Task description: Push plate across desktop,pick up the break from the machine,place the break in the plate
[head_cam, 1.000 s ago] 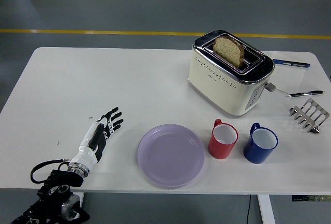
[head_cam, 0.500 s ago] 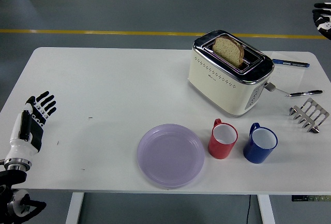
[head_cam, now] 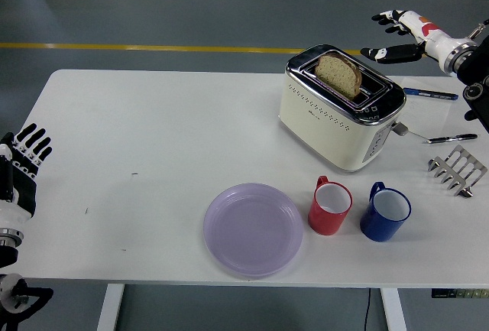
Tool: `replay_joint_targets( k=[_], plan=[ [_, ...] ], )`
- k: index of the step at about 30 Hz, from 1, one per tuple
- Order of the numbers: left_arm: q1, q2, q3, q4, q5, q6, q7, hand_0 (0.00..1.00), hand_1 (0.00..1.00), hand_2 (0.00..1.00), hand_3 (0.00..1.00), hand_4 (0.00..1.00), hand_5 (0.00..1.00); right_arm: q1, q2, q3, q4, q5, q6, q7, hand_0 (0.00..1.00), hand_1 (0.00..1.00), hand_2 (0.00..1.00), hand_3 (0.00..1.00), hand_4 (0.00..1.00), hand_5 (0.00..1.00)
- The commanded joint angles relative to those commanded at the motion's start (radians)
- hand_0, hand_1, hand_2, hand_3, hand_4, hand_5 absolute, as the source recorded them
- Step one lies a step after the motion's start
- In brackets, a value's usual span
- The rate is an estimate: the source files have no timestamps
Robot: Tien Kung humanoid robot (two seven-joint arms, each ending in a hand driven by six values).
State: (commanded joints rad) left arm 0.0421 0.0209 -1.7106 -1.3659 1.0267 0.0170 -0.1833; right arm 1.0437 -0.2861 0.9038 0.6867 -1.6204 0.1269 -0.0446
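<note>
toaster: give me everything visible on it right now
The toaster is a cream-bodied two-slot unit with a shiny chrome top and a row of small dots along its upper side. It stands upright on the white table, right of centre, turned at an angle to the table's edges. A slice of bread sticks up out of one slot. A lever or knob juts from its right end. Nothing grips it; the right hand hovers open, above and to its right.

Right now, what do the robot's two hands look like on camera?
Left hand: five black fingers with white knuckle segments, a white back with a black panel, and a silver wrist ring above black arm hardware. Right hand: black fingers, a white shell with a small red mark, and a metallic wrist collar leading to a black arm. No loose cables show at either hand.
</note>
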Motion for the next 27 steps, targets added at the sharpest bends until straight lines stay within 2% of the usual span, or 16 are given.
replay_joint_targets(
  k=[5,9,18,19,24,25,27],
  plan=[
    [-0.005,0.004,0.02,0.01,-0.002,0.001,-0.001,0.801,0.771,0.771,0.742,0.506,0.998,0.069,0.059,-0.061,-0.115,0.013,0.005,-0.021,0.957,0.904,0.932,0.94,0.87,0.473],
    [-0.003,0.007,0.026,0.016,-0.004,0.004,-0.003,0.8,0.771,0.77,0.741,0.505,0.998,0.103,0.098,-0.106,-0.173,0.044,0.012,-0.024,0.948,0.898,0.932,0.937,0.876,0.478],
    [-0.014,0.012,0.043,0.023,-0.01,0.008,-0.007,0.8,0.768,0.765,0.739,0.505,0.998,0.181,0.206,-0.25,-0.325,0.14,-0.015,-0.045,0.924,0.877,0.915,0.919,0.88,0.49],
    [-0.015,0.012,0.045,0.023,-0.011,0.009,-0.007,0.8,0.761,0.758,0.737,0.504,0.998,0.184,0.212,-0.258,-0.332,0.143,-0.018,-0.048,0.803,0.799,0.821,0.852,0.871,0.473],
    [-0.02,0.013,0.057,0.026,-0.013,0.01,-0.01,0.8,0.761,0.758,0.737,0.504,0.998,0.202,0.25,-0.331,-0.376,0.161,-0.035,-0.072,0.803,0.799,0.821,0.852,0.871,0.473],
    [-0.021,0.013,0.059,0.027,-0.014,0.01,-0.01,0.794,0.753,0.757,0.737,0.505,0.998,0.205,0.258,-0.349,-0.387,0.169,-0.04,-0.076,0.693,0.722,0.715,0.805,0.842,0.434],
    [-0.022,0.014,0.061,0.028,-0.015,0.011,-0.011,0.794,0.753,0.757,0.737,0.505,0.998,0.209,0.269,-0.378,-0.4,0.178,-0.051,-0.083,0.693,0.722,0.715,0.805,0.842,0.434]
  ],
)
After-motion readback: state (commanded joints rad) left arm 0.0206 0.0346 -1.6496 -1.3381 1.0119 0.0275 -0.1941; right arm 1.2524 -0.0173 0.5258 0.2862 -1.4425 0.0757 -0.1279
